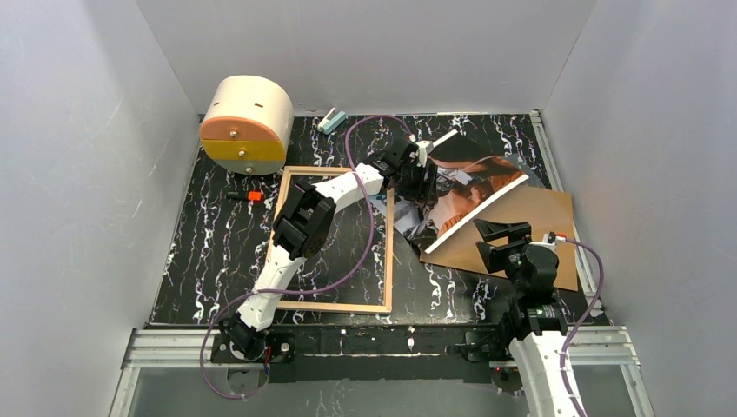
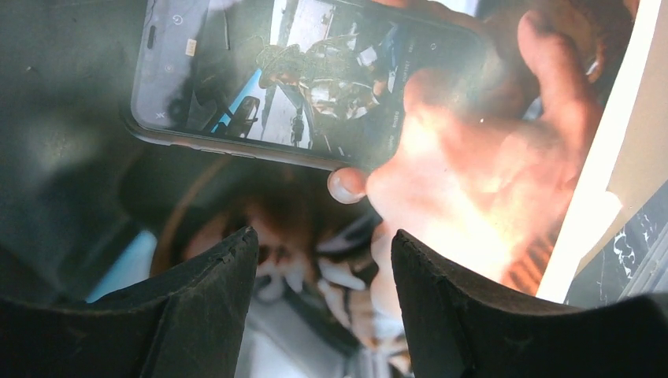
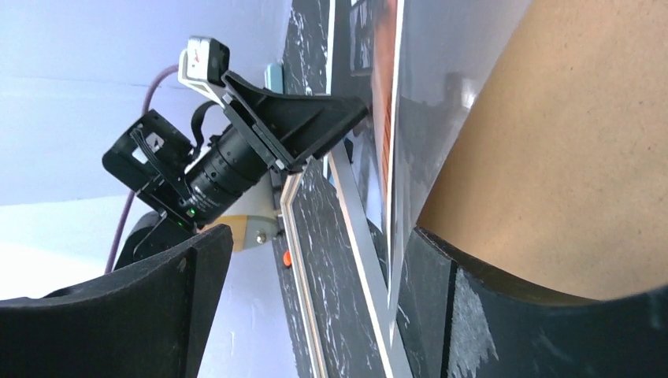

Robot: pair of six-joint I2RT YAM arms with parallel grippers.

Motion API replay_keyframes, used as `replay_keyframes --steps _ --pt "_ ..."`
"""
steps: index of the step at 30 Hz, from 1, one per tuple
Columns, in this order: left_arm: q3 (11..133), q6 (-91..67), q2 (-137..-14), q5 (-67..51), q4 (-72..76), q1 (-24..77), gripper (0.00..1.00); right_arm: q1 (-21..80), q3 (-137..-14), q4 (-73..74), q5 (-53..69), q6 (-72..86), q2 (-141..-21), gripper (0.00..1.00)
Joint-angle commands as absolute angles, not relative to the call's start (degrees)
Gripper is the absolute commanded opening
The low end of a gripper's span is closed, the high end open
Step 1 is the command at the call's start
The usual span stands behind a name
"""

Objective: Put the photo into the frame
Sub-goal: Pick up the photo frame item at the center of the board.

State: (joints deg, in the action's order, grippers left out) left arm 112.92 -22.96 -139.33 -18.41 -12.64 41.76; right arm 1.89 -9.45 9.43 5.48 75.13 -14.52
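The photo (image 1: 474,178), a glossy print with a white border, lies at centre right, partly on the brown backing board (image 1: 543,221). The frame (image 1: 388,252), a light wood rim, lies flat to its left under my left arm. My left gripper (image 1: 415,184) hovers just over the photo's left part. It is partly open and empty (image 2: 323,235), and the photo (image 2: 315,118) fills its view. My right gripper (image 1: 497,236) is open and empty (image 3: 321,232) at the photo's near edge (image 3: 394,197). The board (image 3: 551,142) is beside its right finger, and the frame's rim (image 3: 293,228) lies beyond.
A round wooden drawer box (image 1: 248,122) stands at the back left. A small orange-tipped pen (image 1: 248,196) lies in front of it. A small pale blue object (image 1: 331,120) lies at the back. Grey walls enclose the marbled black table (image 1: 217,243).
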Motion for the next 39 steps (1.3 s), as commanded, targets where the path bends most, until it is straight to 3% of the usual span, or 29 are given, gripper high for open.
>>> replay_keyframes --steps 1,5,11,16,23,32,39 --pt "111.27 -22.32 -145.34 -17.97 -24.05 41.84 0.62 1.75 -7.34 1.41 1.54 77.26 -14.71 0.89" --pt "111.7 -22.35 -145.63 -18.48 -24.31 41.68 0.62 1.69 -8.74 0.53 2.03 75.53 -18.13 0.86" --pt "111.38 -22.0 -145.89 -19.47 -24.43 41.62 0.62 1.75 -9.9 -7.6 3.32 72.44 -24.93 0.67" --pt "111.27 -22.06 -146.33 -20.14 -24.67 41.57 0.62 1.71 -12.27 -11.12 4.03 71.3 -33.12 0.59" --pt "111.53 -22.54 -146.43 -20.63 -24.63 41.41 0.62 1.7 -18.56 1.92 2.27 71.44 -44.11 0.46" --pt "113.23 -23.14 -145.69 -20.67 -25.76 40.96 0.62 1.74 -31.85 17.66 -4.58 64.86 -45.44 0.02" --pt "115.36 -25.57 -144.67 -23.18 -25.32 39.64 0.72 1.71 -46.73 35.23 -6.88 59.43 -46.27 0.01"
